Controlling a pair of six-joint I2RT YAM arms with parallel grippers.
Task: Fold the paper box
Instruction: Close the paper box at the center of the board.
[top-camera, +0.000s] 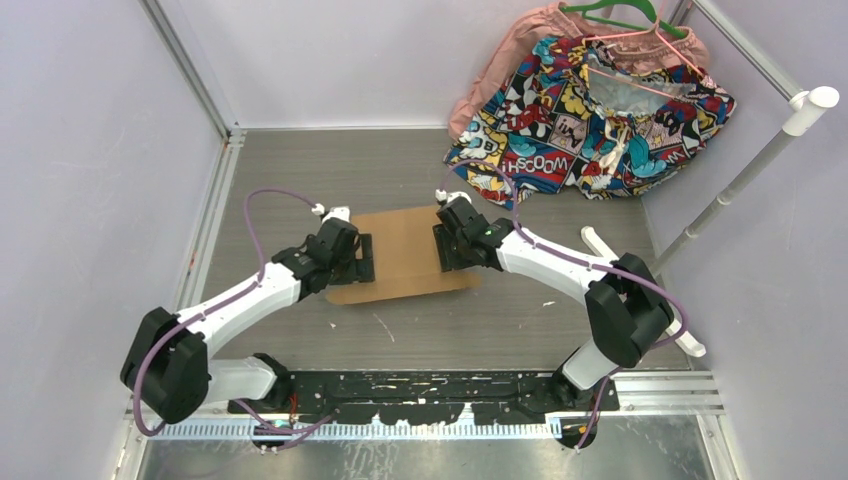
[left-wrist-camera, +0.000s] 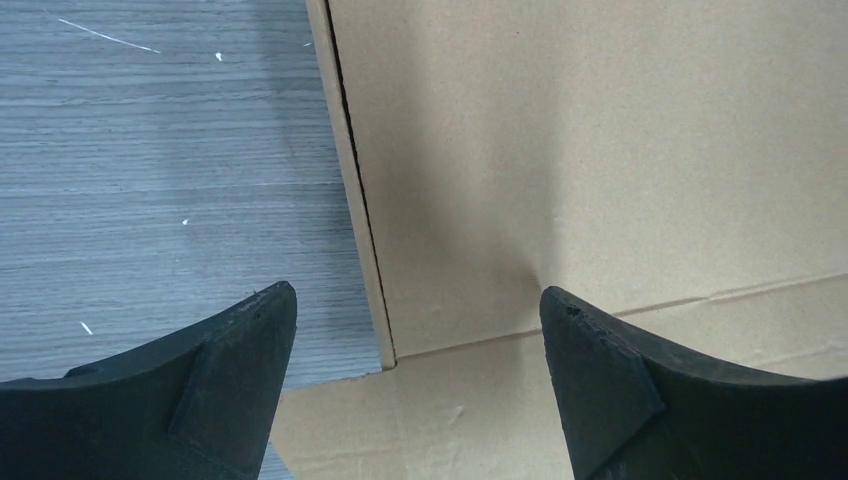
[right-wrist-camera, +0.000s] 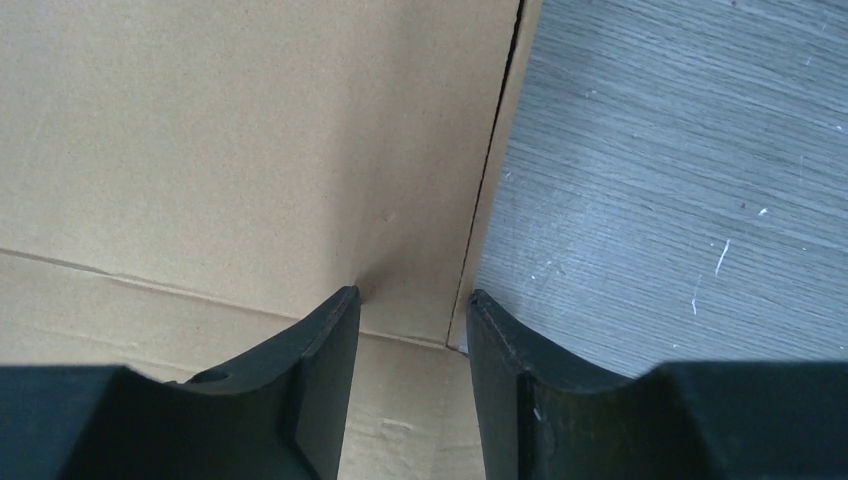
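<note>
The paper box lies as a flat brown cardboard sheet in the middle of the grey table. My left gripper is at its left edge and my right gripper at its right edge, facing each other. In the left wrist view the left gripper is wide open, straddling the edge strip and slit of the cardboard. In the right wrist view the right gripper is open to a narrower gap over the cardboard edge. Its left fingertip sits at a small dent.
A comic-print cloth and a pink garment on a green hanger lie at the back right. A white pipe slants along the right side, with a white bar near the right arm. Walls enclose the table.
</note>
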